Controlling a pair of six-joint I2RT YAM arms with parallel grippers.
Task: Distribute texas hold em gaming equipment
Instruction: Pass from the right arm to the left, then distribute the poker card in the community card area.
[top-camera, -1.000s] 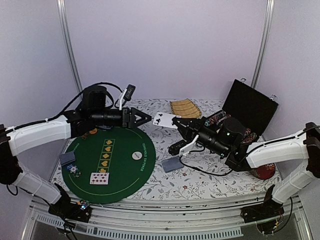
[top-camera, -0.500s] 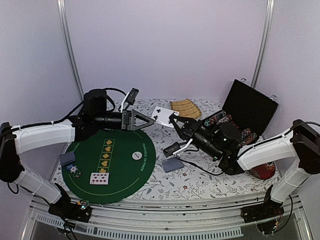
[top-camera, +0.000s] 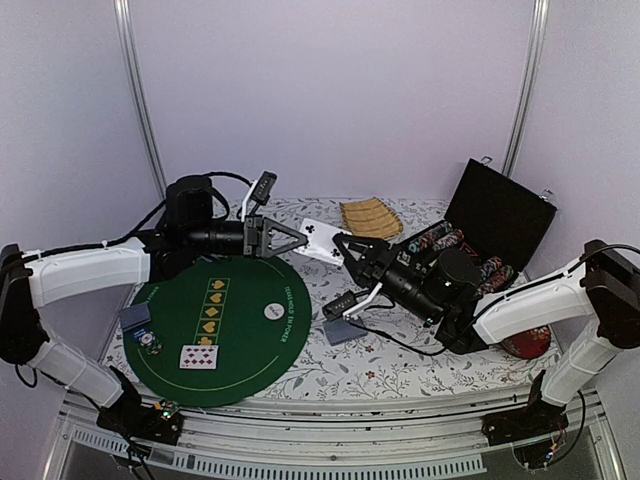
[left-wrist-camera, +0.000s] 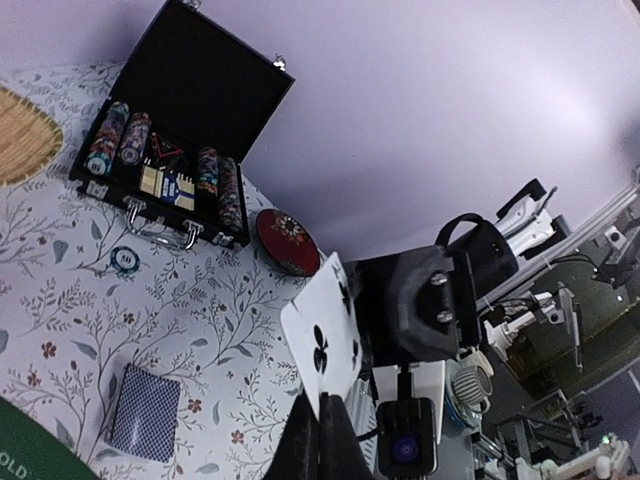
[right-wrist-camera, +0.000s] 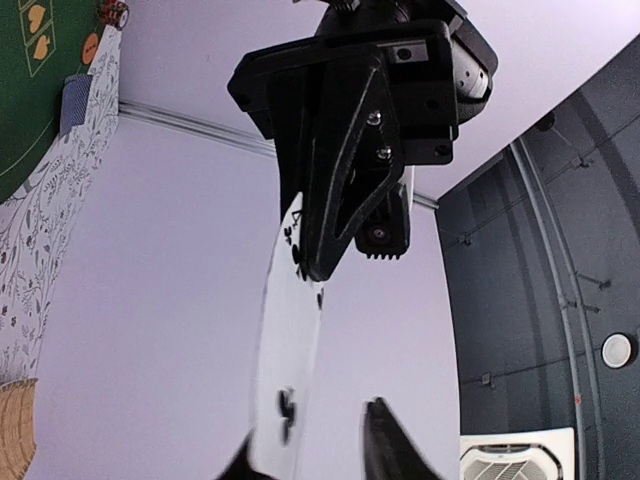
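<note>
the left gripper (top-camera: 303, 240), clamped shut on one edge of a playing card (top-camera: 322, 238), holds it in mid-air over the far part of the table (top-camera: 400, 372). the right gripper (top-camera: 343, 250) stands slightly parted around the opposite edge, apparently not pinching. it looks like a hand-off between arms, likely so the card can reach the green mat (top-camera: 250, 300). the card is thin and tilted, white-faced with black club pips. a blue-backed card (top-camera: 345, 330) lies face down below.
</note>
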